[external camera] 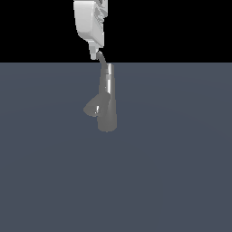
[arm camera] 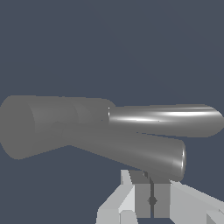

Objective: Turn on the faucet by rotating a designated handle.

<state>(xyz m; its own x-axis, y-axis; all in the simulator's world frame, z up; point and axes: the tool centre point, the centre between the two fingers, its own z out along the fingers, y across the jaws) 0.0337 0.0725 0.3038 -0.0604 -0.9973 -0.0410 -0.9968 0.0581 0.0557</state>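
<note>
**Faucet handle reached, turn not yet visible**

The faucet [external camera: 107,106] stood on the grey floor [external camera: 181,181] near the middle of the exterior view, its spout [external camera: 93,108] pointing to that view's left. The handle [external camera: 101,59] stuck out from the narrow top. My gripper [external camera: 94,53] was right at the handle; I could not tell if it was clenched. I judged the rotation was still to do.

White Panda hand, grey fingers

The gripper [external camera: 96,54] has a glossy white, rounded shell; its fingers [arm camera: 143,200] are flat grey blocks.
</note>
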